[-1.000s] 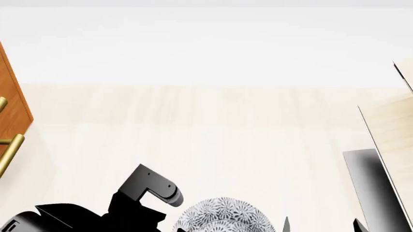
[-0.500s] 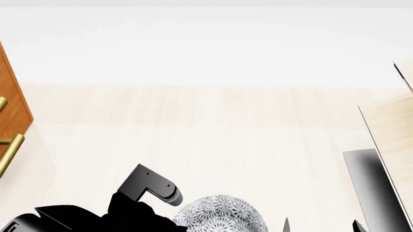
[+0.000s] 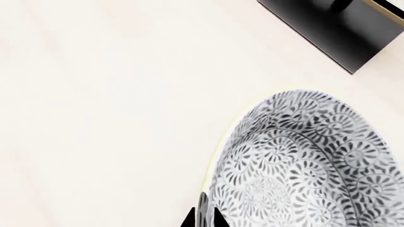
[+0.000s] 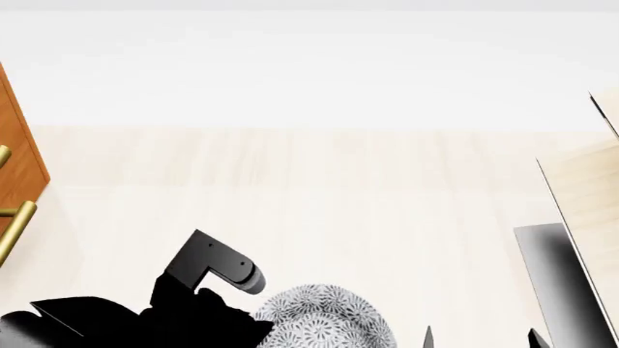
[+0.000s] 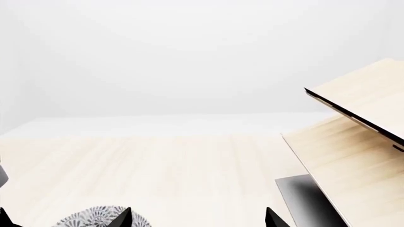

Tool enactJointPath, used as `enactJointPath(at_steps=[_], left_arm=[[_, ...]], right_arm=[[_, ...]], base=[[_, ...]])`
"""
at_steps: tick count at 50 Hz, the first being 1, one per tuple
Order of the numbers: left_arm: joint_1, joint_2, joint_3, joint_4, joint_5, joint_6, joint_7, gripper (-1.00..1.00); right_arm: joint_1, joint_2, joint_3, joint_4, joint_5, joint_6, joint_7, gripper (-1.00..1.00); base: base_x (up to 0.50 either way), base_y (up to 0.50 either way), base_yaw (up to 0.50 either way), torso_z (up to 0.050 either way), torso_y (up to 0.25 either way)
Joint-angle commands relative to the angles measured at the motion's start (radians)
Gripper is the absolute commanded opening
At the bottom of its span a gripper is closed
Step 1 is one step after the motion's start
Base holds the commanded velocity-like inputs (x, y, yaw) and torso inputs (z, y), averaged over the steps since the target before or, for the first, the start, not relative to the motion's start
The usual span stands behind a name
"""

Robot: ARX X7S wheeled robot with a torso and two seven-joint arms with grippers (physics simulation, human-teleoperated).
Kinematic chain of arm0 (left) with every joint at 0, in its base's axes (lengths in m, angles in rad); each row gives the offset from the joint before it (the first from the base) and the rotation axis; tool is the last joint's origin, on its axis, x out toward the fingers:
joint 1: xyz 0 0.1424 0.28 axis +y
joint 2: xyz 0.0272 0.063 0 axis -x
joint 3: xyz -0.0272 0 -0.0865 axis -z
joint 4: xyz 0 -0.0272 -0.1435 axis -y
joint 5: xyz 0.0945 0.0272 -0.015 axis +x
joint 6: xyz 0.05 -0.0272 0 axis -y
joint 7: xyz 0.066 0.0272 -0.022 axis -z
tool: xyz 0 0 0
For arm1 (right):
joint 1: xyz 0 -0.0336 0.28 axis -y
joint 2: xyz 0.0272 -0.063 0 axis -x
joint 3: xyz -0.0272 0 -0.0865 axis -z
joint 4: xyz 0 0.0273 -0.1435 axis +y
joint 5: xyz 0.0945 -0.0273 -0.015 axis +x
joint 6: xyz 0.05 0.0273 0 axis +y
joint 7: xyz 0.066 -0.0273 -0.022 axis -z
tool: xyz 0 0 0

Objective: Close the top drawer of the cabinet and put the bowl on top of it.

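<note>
Bowl (image 4: 324, 319) starting to rise off pale floor (image 4: 320, 203), left hand (image 3: 203, 218) pinching its rim for lifting; right hand (image 5: 197, 218) idling wide apart; cabinet (image 4: 17, 156) standing well left, awaiting delivery.

Left gripper (image 3: 203, 218) is mostly cropped, just dark fingertip slivers by the bowl (image 3: 303, 165) rim, so can't tell its grip. Bowl's cut off too. Cabinet (image 4: 17, 163) is only an edge strip.
</note>
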Motion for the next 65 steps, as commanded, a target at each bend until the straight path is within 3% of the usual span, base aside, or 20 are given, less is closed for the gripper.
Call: enactJointPath(at_steps=[1, 37, 65], left_arm=[[-0.018, -0.024, -0.025, 0.075, -0.016, -0.041, -0.04, -1.0], [-0.096, -0.067, -0.082, 0.199, -0.062, -0.119, -0.116, -1.0], [-0.148, -0.132, -0.235, 0.329, -0.167, -0.214, -0.208, -1.0]], right_arm=[[-0.002, 0.003, 0.0, -0.005, 0.004, 0.0, 0.003, 1.0], [-0.029, 0.022, 0.006, -0.04, 0.004, -0.008, 0.012, 1.0], [-0.025, 0.048, 0.002, -0.09, 0.011, 0.017, 0.035, 1.0]], base=[[0.0, 0.0, 0.0, 0.0, 0.0], [0.0, 0.0, 0.0, 0.0, 0.0], [0.0, 0.0, 0.0, 0.0, 0.0]])
